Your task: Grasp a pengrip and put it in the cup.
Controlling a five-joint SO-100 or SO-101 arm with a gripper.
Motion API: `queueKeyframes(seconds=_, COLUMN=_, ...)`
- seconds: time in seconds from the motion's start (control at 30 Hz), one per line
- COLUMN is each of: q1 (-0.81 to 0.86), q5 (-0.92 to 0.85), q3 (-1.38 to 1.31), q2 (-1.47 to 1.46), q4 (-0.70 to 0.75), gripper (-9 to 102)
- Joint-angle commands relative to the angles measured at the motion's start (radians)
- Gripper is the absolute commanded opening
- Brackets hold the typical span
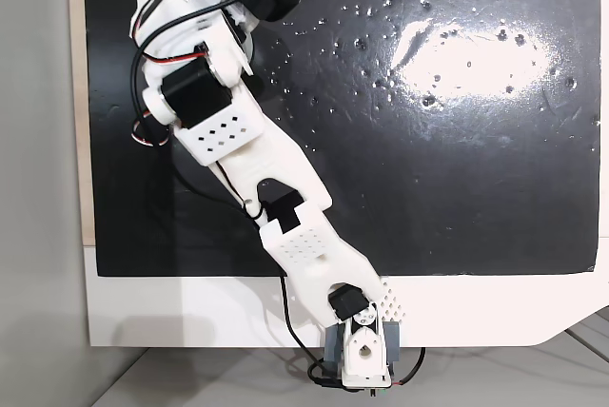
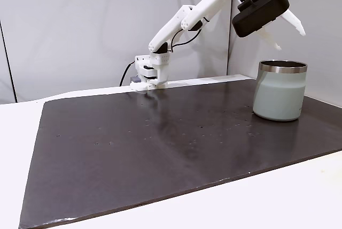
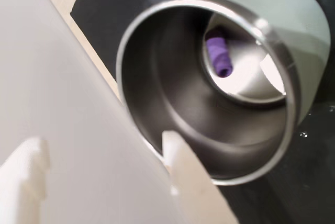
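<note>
- The jaws of the gripper [image 2: 286, 33] stand apart with nothing between them; in the side fixed view the two white fingers [image 2: 294, 23] spread out and point downward to the right, above the cup.
- In the wrist view the two white fingertips [image 3: 180, 153] show at the lower left, parted and empty, just over the cup's near rim.
- The pengrip [image 3: 220, 56] lies on the shiny steel bottom of the cup [image 3: 298, 41], a small purple ribbed tube on its side, close to the inner wall.
- The cup [image 2: 279, 91] stands upright on the black mat [image 2: 160, 149], near the mat's right edge in the side fixed view, toward its far corner.
- The cup's outside is pale sage-green with a steel rim; its handle cannot be made out.
- The white arm [image 1: 285, 188] reaches from its base [image 1: 360, 355] at the near edge of the mat in the top fixed view, slanting up toward the mat's upper left corner.
- A black camera block [image 2: 260, 12] rides on the wrist, above the cup.
- The mat rests on a white table [image 2: 267, 207].
</note>
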Motion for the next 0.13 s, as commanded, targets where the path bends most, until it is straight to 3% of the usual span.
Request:
queueKeyframes(seconds=0.0, q1=0.009, q5=0.003, q3=-0.058, q2=0.012, q4=0.011, gripper=23)
queueKeyframes(seconds=0.1, q1=0.012, q5=0.003, q3=-0.058, q2=0.011, q4=0.018, gripper=22)
